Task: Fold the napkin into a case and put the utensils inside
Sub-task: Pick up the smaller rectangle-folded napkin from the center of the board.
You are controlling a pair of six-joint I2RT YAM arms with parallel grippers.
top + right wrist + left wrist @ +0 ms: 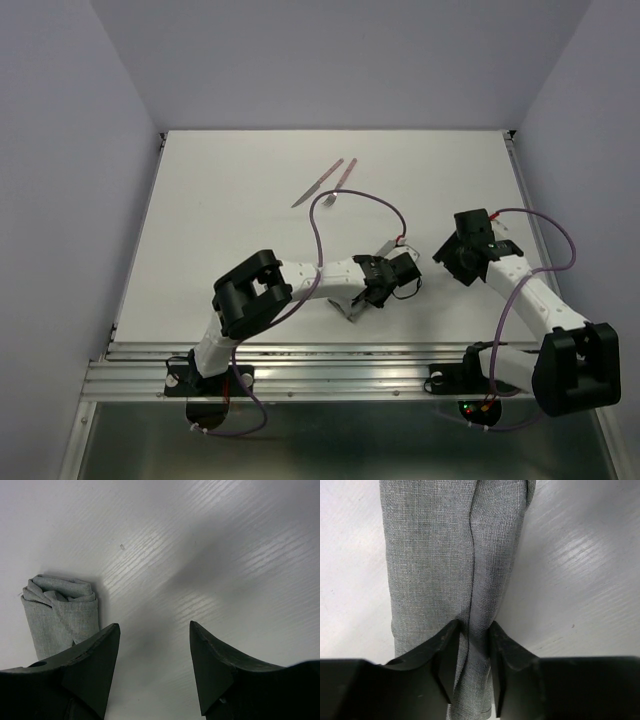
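Cloth fills my left claw (472, 627): jaws half-closed, pinching a raised fold of the napkin (435, 555), whose folded strip runs straight ahead from my fingertips. I judge the folding nearly done; next, lift this fold gently to open a pocket. My right claw (155, 630) gapes wide and empty, with the utensils (328, 180) well beyond both.

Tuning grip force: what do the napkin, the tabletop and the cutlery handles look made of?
Napkin: woven cloth, grey, matte; fine crosshatch weave shows. Tabletop: hard white board, faint ridged grain, soft sheen; laminate or painted wood, can't say. Knife and fork: pinkish handles, probably plastic; too small to be sure.
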